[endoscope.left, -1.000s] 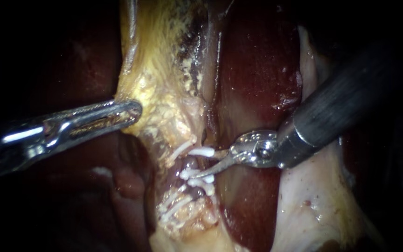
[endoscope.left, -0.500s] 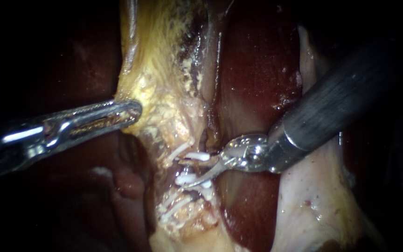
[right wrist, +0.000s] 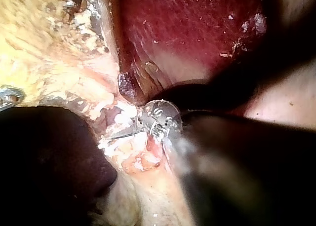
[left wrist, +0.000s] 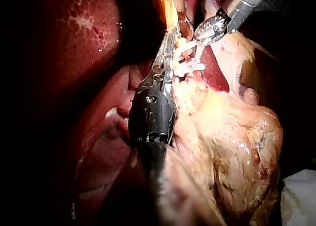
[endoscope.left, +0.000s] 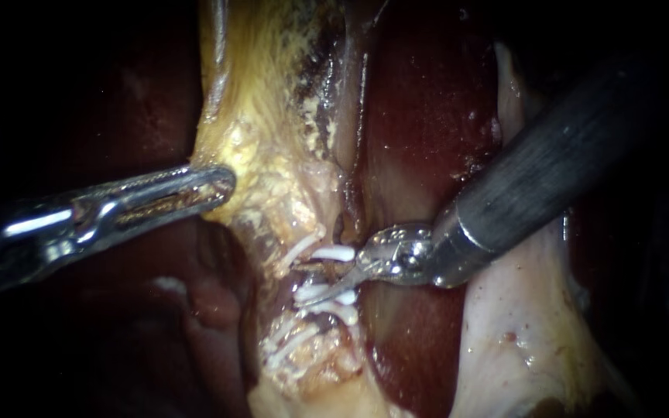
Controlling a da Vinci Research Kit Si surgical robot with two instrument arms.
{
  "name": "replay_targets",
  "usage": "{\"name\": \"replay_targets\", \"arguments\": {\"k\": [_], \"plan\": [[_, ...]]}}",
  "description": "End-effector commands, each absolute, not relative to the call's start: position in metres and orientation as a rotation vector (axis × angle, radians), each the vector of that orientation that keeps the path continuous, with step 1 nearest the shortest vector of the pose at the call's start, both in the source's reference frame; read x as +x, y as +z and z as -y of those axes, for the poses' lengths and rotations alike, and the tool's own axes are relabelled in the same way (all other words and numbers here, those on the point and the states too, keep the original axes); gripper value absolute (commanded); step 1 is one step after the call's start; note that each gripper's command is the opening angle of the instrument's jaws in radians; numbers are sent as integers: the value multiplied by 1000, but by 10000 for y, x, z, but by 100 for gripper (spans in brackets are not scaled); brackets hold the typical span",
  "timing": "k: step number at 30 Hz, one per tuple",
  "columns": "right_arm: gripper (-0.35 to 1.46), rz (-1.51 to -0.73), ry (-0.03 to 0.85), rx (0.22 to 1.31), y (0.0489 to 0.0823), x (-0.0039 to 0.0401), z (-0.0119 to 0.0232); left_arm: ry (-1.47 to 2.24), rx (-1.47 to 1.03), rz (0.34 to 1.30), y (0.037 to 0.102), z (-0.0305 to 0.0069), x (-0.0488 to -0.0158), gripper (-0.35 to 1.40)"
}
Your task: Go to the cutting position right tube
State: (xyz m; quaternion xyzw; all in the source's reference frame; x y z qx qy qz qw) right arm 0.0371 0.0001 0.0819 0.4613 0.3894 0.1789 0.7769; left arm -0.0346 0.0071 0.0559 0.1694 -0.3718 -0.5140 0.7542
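Observation:
My right instrument [endoscope.left: 305,285] comes in from the upper right. Its two thin blades stand open around a short pinkish tube [endoscope.left: 320,274]. One white clip [endoscope.left: 334,253] sits above the blades and two more white clips [endoscope.left: 327,303] just below. The blades [left wrist: 197,63] show among the clips in the left wrist view, and one blade [right wrist: 118,134] in the right wrist view. My left instrument [endoscope.left: 222,184] reaches in from the left, its jaws shut on the edge of the yellowish gallbladder [endoscope.left: 272,178]; its jaws [left wrist: 168,48] lie along that tissue.
Dark red liver [endoscope.left: 427,93] lies right of the gallbladder, behind my right shaft. More white clips [endoscope.left: 286,342] sit lower left on pale fatty tissue. Pale tissue [endoscope.left: 520,333] fills the lower right. Yellow fat [left wrist: 237,152] bulges beside my left shaft.
My right instrument has slid left, its blades moving in among the white clips and around the tube. My left instrument and the tissue it holds have stayed put.

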Motion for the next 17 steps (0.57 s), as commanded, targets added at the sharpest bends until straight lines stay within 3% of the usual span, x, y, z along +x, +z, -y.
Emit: {"name": "replay_targets", "arguments": {"k": [1, 17], "plan": [[81, -841, 385, 1000, 820, 371, -2, -1121, 370, 811, 559, -71, -346, -35], [80, -839, 389, 1003, 821, 370, -3, -1122, 370, 811, 560, -71, -346, -35]]}}
